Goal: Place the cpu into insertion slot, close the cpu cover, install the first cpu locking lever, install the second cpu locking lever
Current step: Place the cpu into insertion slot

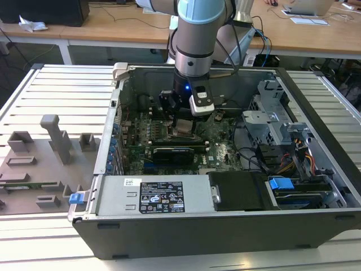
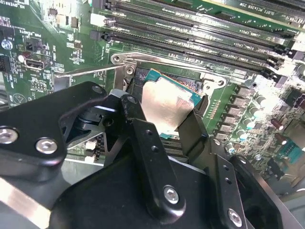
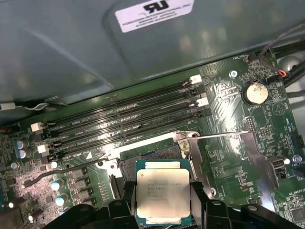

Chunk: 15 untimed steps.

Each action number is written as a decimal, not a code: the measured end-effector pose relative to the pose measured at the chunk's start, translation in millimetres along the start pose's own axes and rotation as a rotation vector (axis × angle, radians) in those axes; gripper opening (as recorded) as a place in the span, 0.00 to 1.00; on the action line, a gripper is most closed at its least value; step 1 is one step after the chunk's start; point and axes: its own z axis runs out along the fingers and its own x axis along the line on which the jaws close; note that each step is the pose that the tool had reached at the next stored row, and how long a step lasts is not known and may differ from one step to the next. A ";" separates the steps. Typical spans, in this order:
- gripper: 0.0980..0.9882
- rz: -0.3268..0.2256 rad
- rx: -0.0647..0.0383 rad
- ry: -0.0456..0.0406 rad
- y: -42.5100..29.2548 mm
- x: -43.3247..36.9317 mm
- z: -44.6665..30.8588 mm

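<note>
Exterior view, read from its left: grey fixture blocks [image 1: 56, 138] stand on the slatted table [image 1: 56, 84]; then comes the open computer case [image 1: 225, 231]; at its middle the gripper [image 1: 183, 121] reaches down over the green board; drive bays [image 1: 271, 107] sit toward the exterior view's right. In the first wrist view the fingers [image 3: 128, 200] are clamped on two opposite edges of the cpu [image 3: 163, 193], which hangs just over the insertion slot [image 3: 138, 167], part of the socket's dark centre showing past it. It is not seated yet, as I judge it. Done well, the chip comes down flat and square to the socket's rim, corners matched, with no sideways slide across the contacts; the grip should let go only once it lies level. The cpu itself is a thin square: pale silvery lid, faint print, narrow green border.
</note>
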 end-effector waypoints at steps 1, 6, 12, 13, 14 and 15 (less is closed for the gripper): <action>0.50 0.015 0.000 -0.0004 0.0 0.0 0.0; 0.50 0.061 -0.001 -0.0012 0.0 0.0 0.0; 0.50 0.107 -0.001 -0.0021 0.0 0.0 0.1; 0.50 0.114 -0.001 -0.0022 0.0 0.0 0.1; 0.50 0.121 -0.001 -0.0024 0.0 0.0 0.1; 0.50 0.127 -0.001 -0.0025 0.0 0.0 0.1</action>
